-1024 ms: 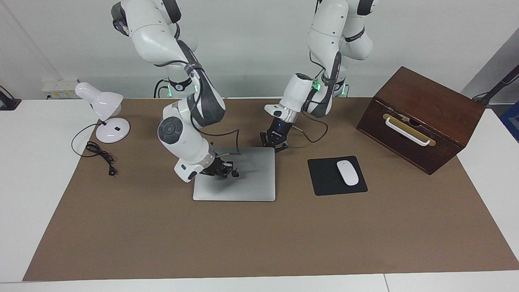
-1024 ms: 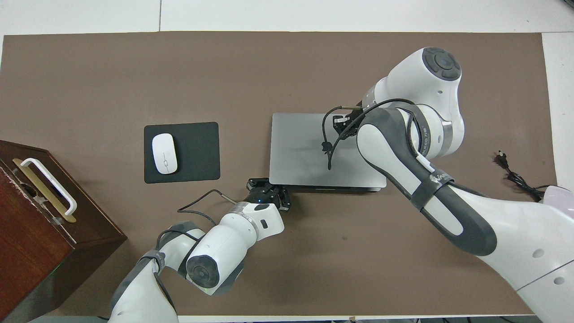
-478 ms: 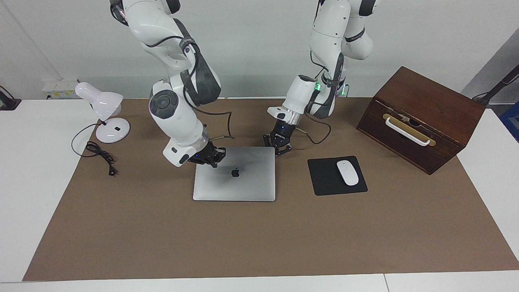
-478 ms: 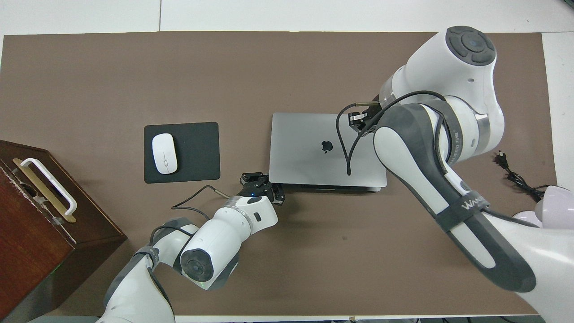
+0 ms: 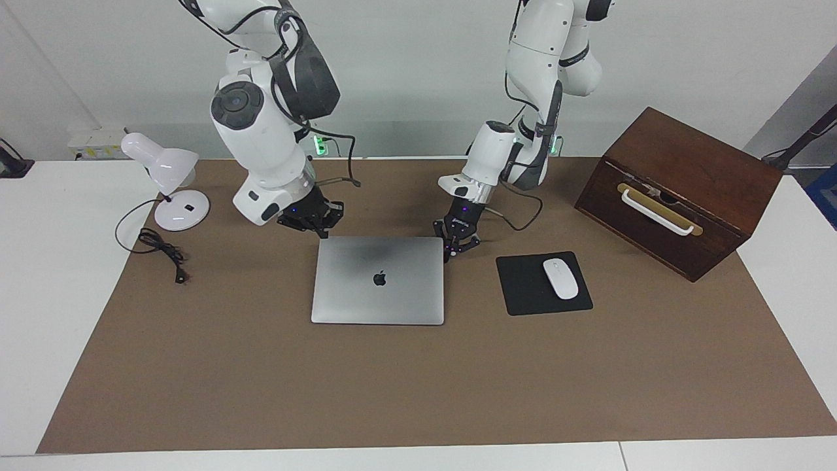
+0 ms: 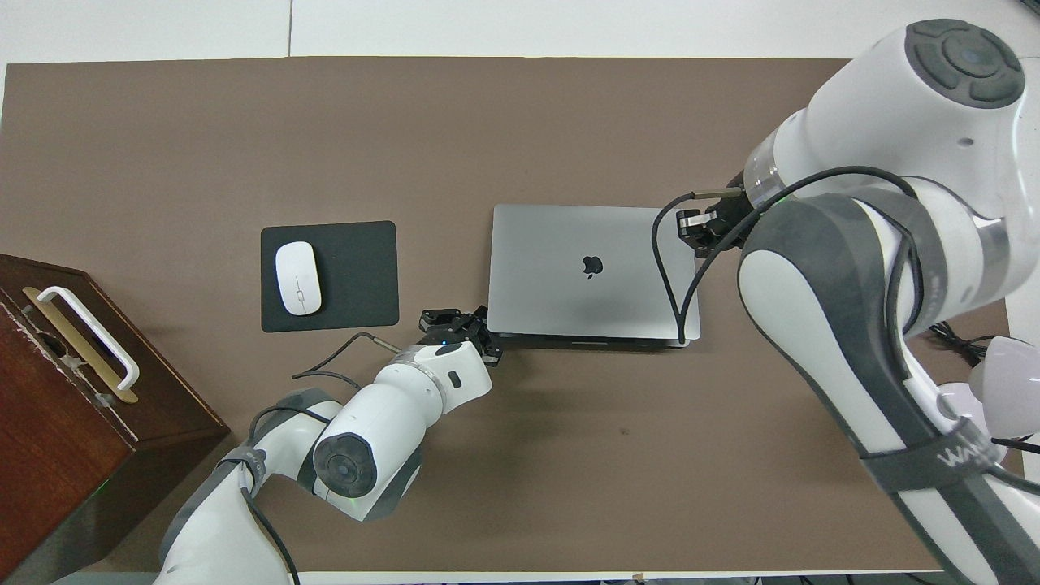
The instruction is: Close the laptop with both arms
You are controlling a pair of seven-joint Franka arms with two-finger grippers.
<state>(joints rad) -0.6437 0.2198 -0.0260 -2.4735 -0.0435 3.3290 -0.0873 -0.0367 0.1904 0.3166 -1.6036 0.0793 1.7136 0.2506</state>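
laptop shut flat — left gripper beside

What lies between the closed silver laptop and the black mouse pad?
Only the left pincer, at the corner of the silver laptop; otherwise bare brown mat before the black mouse pad, clearest in the facing view.

We see a robotics lab, two large white jointed robot arms at a brown-covered white table, bare white wall.

One closed silver-grey metal laptop, one black mouse pad, one white mouse, one white desk lamp, one dark wooden box and two white robot arms are present.
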